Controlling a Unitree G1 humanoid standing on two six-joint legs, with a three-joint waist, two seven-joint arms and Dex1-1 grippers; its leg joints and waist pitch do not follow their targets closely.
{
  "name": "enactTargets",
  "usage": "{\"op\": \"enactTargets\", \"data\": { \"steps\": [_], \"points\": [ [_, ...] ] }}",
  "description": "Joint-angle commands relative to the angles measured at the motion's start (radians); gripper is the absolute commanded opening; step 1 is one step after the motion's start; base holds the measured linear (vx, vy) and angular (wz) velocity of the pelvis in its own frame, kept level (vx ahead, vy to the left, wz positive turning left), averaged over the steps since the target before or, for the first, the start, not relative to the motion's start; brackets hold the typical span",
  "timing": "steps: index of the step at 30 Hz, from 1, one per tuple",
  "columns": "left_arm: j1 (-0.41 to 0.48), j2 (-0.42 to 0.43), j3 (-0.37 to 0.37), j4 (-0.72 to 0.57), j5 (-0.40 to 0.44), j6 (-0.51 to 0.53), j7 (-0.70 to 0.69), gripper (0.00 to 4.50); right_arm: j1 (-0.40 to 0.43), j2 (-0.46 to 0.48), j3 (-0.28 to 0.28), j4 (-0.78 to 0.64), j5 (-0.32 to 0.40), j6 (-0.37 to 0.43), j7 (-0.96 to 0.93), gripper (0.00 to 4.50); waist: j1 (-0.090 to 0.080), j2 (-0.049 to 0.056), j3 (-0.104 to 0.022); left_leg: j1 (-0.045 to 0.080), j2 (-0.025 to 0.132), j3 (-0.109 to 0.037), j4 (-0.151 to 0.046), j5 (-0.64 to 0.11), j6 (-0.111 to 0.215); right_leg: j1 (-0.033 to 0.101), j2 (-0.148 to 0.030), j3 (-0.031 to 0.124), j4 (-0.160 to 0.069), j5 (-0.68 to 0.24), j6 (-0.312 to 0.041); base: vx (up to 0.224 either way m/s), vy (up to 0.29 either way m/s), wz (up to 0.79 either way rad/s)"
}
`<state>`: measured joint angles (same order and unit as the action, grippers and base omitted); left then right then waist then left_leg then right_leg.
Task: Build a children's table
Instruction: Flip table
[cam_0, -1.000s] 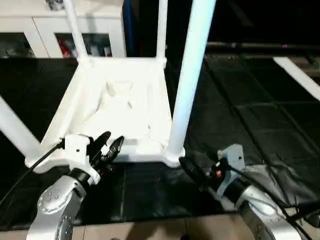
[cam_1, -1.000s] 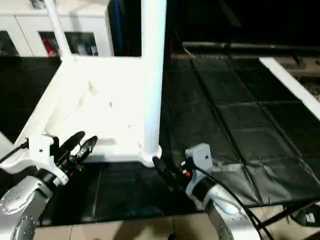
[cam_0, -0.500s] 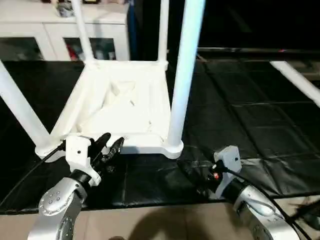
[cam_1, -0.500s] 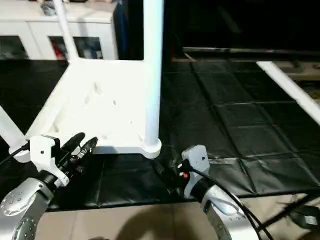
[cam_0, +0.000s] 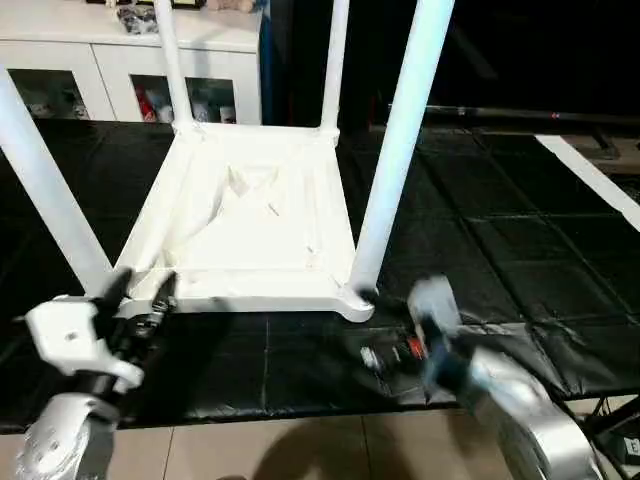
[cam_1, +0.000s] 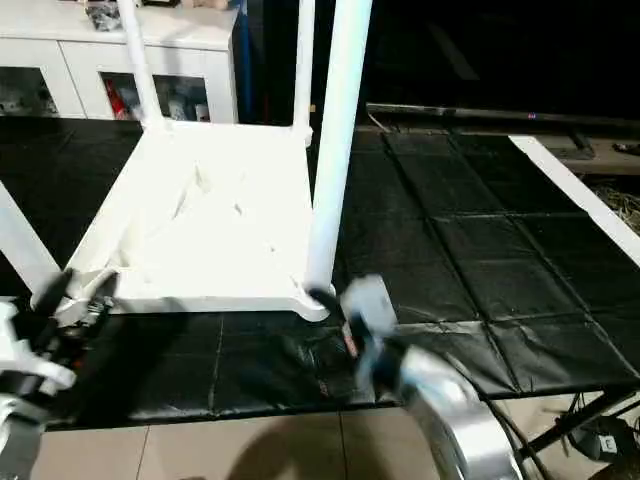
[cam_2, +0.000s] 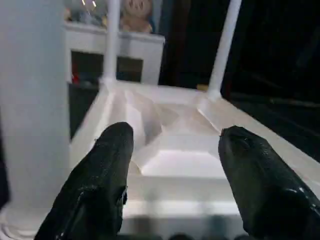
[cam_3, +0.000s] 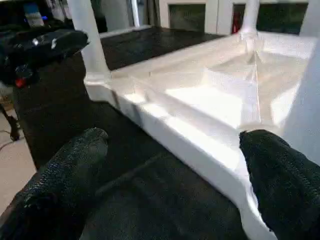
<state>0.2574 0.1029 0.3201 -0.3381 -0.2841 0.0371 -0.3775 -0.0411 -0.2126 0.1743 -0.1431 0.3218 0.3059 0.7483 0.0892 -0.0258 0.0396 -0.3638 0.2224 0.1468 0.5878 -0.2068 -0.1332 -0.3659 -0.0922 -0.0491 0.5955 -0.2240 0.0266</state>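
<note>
From our head, the two eye views look forward and down over our forearms at the upturned tabletop (cam_0: 245, 215) on the black mat (cam_0: 500, 250). Our left wrist camera sits close, facing across the tabletop's near edge toward the white cabinet (cam_2: 135, 55). Our right wrist camera looks low along the same edge from the opposite corner.

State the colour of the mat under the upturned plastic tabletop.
Black mat, clearest in the left eye view.
</note>
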Motion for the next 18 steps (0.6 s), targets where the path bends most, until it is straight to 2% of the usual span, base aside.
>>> {"op": "enactTargets", "data": {
  "steps": [1, 3, 4, 6, 9, 12, 15, 16, 17, 18],
  "points": [
    [0.020, -0.028, 0.015, -0.008, 0.034, -0.102, 0.037, 3.44, -0.060, 0.027, -0.018, 0.083, -0.027, -0.050, -0.066, 4.50, -0.004, 0.016, -0.026, 0.008, 0.003, 0.006, -0.100, -0.401, -0.006, 0.003, -0.032, 0.025, -0.095, -0.414, -0.074, 0.000, 0.000, 0.00],
    [0.027, -0.039, 0.029, -0.008, 0.052, -0.140, 0.061, 3.57, -0.084, 0.044, -0.026, 0.120, -0.043, -0.071, -0.099, 4.50, -0.003, 0.017, -0.029, 0.008, 0.003, 0.006, -0.100, -0.394, -0.011, 0.004, -0.032, 0.024, -0.095, -0.414, -0.071, 0.000, 0.000, 0.00],
    [0.030, -0.053, 0.058, -0.007, 0.063, -0.179, 0.096, 3.80, -0.111, 0.067, -0.042, 0.166, -0.066, -0.102, -0.150, 4.50, -0.002, 0.011, -0.027, 0.007, 0.003, 0.006, -0.101, -0.393, -0.011, 0.002, -0.032, 0.024, -0.094, -0.417, -0.069, 0.000, 0.000, 0.00],
    [0.030, -0.054, 0.070, -0.004, 0.068, -0.191, 0.108, 3.86, -0.120, 0.078, -0.053, 0.182, -0.069, -0.112, -0.167, 4.50, -0.004, 0.009, -0.029, 0.008, 0.001, 0.007, -0.098, -0.390, -0.014, 0.003, -0.033, 0.024, -0.095, -0.428, -0.065, 0.000, 0.000, 0.00],
    [0.027, -0.037, 0.076, 0.015, 0.105, -0.198, 0.134, 4.13, -0.125, 0.093, -0.071, 0.195, -0.063, -0.118, -0.186, 4.50, 0.001, 0.007, -0.032, 0.014, 0.003, 0.010, -0.096, -0.371, -0.004, -0.002, -0.026, 0.029, -0.091, -0.381, -0.058, 0.000, 0.000, 0.00],
    [-0.006, 0.012, 0.035, 0.039, 0.073, -0.135, 0.074, 4.45, -0.121, 0.087, -0.089, 0.219, -0.088, -0.150, -0.222, 4.50, 0.003, 0.008, -0.035, 0.011, 0.003, 0.010, -0.097, -0.349, -0.003, 0.000, -0.023, 0.031, -0.082, -0.348, -0.063, 0.000, 0.000, 0.00],
    [-0.052, 0.055, -0.010, 0.065, 0.008, -0.046, 0.002, 4.45, -0.119, 0.077, -0.106, 0.246, -0.106, -0.183, -0.252, 4.50, 0.008, 0.009, -0.037, 0.012, 0.001, 0.014, -0.094, -0.329, -0.011, -0.004, -0.023, 0.036, -0.075, -0.313, -0.076, 0.000, 0.000, 0.00],
    [-0.060, 0.069, -0.019, 0.078, 0.022, -0.045, -0.008, 4.45, -0.119, 0.076, -0.112, 0.250, -0.106, -0.187, -0.259, 4.50, 0.007, 0.013, -0.037, 0.008, 0.001, 0.013, -0.094, -0.321, -0.013, -0.001, -0.021, 0.036, -0.071, -0.289, -0.085, 0.000, 0.000, 0.00],
    [-0.074, 0.080, -0.023, 0.098, 0.037, -0.044, -0.010, 4.45, -0.118, 0.074, -0.120, 0.253, -0.107, -0.190, -0.267, 4.50, 0.008, 0.013, -0.039, 0.006, 0.001, 0.013, -0.093, -0.304, -0.013, 0.002, -0.020, 0.035, -0.068, -0.260, -0.088, 0.000, 0.000, 0.00],
    [-0.081, 0.084, -0.024, 0.109, 0.044, -0.043, -0.006, 4.45, -0.118, 0.073, -0.125, 0.254, -0.108, -0.192, -0.271, 4.50, 0.008, 0.014, -0.041, 0.009, 0.000, 0.014, -0.091, -0.293, -0.013, 0.003, -0.019, 0.036, -0.066, -0.238, -0.091, 0.000, 0.000, 0.00]
  ]
}}
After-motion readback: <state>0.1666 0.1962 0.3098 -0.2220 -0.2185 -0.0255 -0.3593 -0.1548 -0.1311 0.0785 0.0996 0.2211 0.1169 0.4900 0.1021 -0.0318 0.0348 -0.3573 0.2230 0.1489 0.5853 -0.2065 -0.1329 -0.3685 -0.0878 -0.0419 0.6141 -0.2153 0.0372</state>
